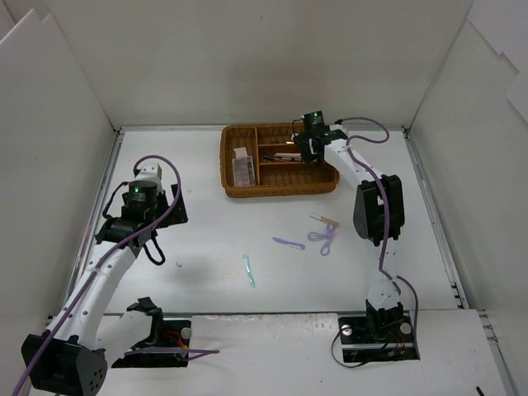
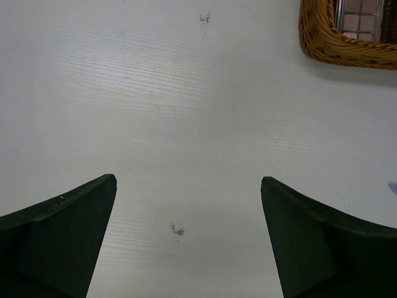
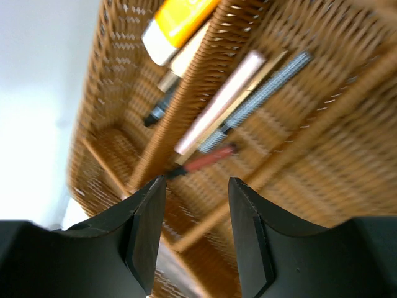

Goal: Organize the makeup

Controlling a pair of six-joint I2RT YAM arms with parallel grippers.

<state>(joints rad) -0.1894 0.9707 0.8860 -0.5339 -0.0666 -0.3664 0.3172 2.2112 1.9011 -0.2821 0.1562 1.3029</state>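
My right gripper (image 1: 312,148) hovers open and empty over the middle of the wicker tray (image 1: 239,191). In the right wrist view its jaws (image 3: 197,186) stand apart above a red pencil (image 3: 208,158), a pale pink pencil (image 3: 220,102), a silver stick (image 3: 263,92) and an orange tube (image 3: 180,22) in the tray's compartments. An eyeshadow palette (image 1: 242,167) lies in the tray's left compartment. On the table lie a mint tool (image 1: 248,270), a lilac tool (image 1: 288,242), a lilac looped tool (image 1: 324,239) and a thin pencil (image 1: 324,219). My left gripper (image 1: 142,216) is open and empty over bare table (image 2: 189,180).
The tray's corner (image 2: 338,49) with the palette (image 2: 360,15) shows at the top right of the left wrist view. White walls enclose the table on the left, back and right. The arm bases and cables sit at the near edge.
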